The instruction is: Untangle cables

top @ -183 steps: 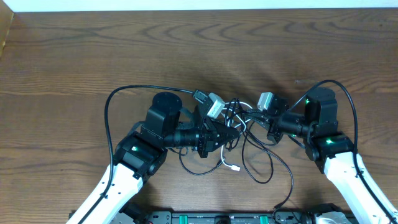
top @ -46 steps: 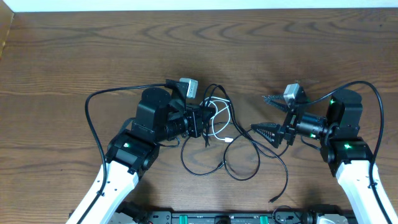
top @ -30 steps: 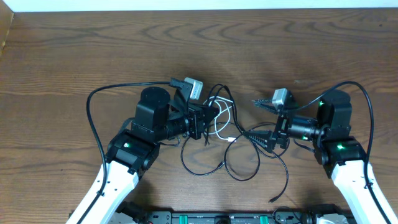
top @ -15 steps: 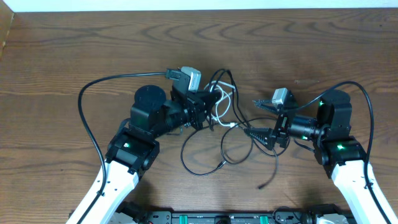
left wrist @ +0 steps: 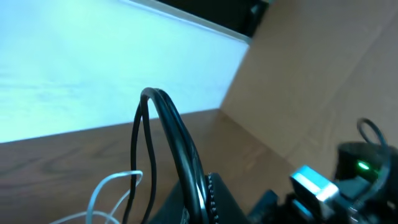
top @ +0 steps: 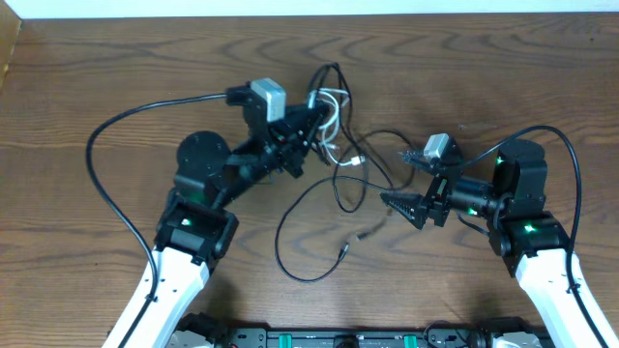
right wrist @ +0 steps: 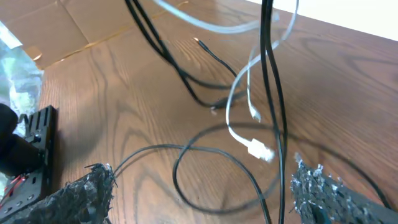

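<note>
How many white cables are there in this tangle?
1. The white cable loops beside the left gripper, which holds the black cables up; its plug end trails toward the right gripper. More could be hidden behind the left gripper.

Robot manipulation lab, tabletop test rig.
Dark brown wood-grain table (top: pixel 116 87) under a plain white wall strip (top: pixel 290 7). Two jointed robot arms, the white-and-black left arm (top: pixel 184 261) and white-and-black right arm (top: pixel 546 275), rise from the near edge by a black mounting rail with green connectors (top: pixel 319 338). A small grey camera block (top: pixel 268 97) sits on each wrist. Plain brown cardboard panels (right wrist: pixel 56 25) lie past the table edge.
</note>
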Motion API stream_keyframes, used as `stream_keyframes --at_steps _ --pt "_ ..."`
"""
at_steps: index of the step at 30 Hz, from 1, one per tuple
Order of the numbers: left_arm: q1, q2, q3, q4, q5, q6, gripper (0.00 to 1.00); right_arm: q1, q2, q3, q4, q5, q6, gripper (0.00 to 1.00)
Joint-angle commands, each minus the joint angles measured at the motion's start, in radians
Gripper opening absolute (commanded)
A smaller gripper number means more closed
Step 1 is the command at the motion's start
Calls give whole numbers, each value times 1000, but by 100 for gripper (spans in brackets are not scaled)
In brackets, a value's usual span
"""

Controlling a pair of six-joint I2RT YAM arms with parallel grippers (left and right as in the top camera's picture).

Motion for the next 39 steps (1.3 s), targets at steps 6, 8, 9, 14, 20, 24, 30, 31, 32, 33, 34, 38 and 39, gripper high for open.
stream_keyframes --at_steps 6,8,9,14,20,24,30,31,32,33,34,38,39 --pt "91 30 4 -216 -185 17 8 8 -10 6 -7 5 10 89" --pt "100 47 4 -316 -234 17 12 8 -10 6 -7 5 10 90" --pt "103 60 4 -377 -271 16 27 8 -10 6 -7 5 10 90" --pt "103 116 4 -560 -318 16 88 8 -10 6 -7 8 10 91" --pt "104 154 4 -680 -377 16 88 8 -10 6 -15 8 10 92" --pt "104 154 4 -810 -509 15 89 8 -10 6 -45 35 9 92" --pt "104 154 4 -1003 -665 -69 89 8 -10 6 -55 34 9 93" --pt "104 154 4 -1028 -682 -83 89 8 -10 6 -56 34 9 93" --pt "104 154 4 -1046 -692 -92 89 8 -10 6 -57 34 10 93" --pt "104 154 4 -1059 -693 -93 89 8 -10 6 -57 34 10 93" --pt "104 154 4 -1065 -692 -94 89 8 -10 6 -56 34 12 93" --pt "104 138 5 -1056 -692 -93 89 8 -10 6 -57 34 18 93" --pt "104 127 6 -1053 -691 -93 89 8 -10 6 -56 34 21 93"
